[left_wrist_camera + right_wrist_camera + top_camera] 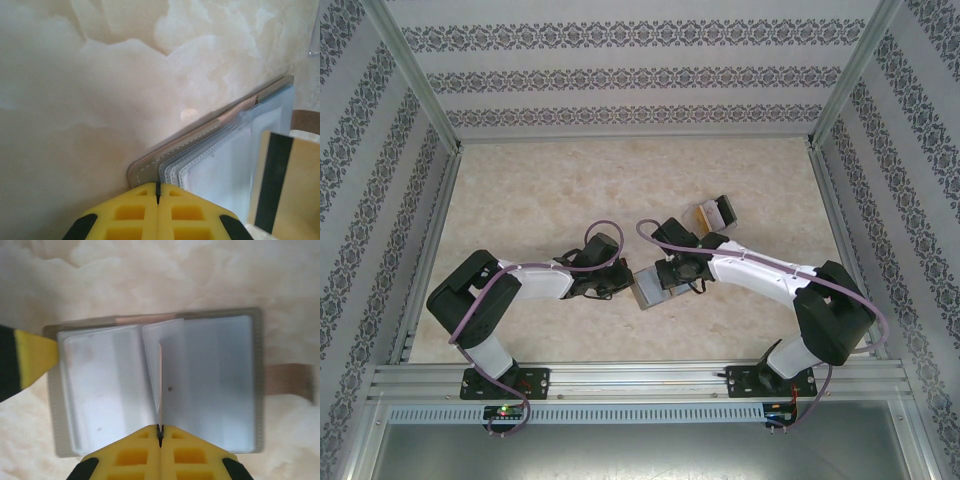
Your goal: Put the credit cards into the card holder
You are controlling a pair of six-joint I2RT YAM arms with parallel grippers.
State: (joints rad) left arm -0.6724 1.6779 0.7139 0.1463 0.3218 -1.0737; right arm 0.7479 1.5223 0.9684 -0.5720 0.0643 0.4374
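The grey card holder (655,292) lies open on the table between both grippers, its clear inner sleeves (210,380) facing up. My right gripper (160,431) is shut on a tan credit card (160,385), held on edge above the holder's middle fold. In the left wrist view that card (287,185) shows a black stripe, at the right next to the holder (210,160). My left gripper (158,192) is shut, its yellow tips resting at the holder's left corner. One left finger (32,360) touches the holder's left edge. In the top view the right gripper (672,272) and left gripper (620,283) flank the holder.
A small clear box (713,213) with tan and grey contents stands behind the right gripper. The holder's brown strap (287,380) sticks out to the right. Patterned walls and metal rails (430,230) enclose the marble tabletop.
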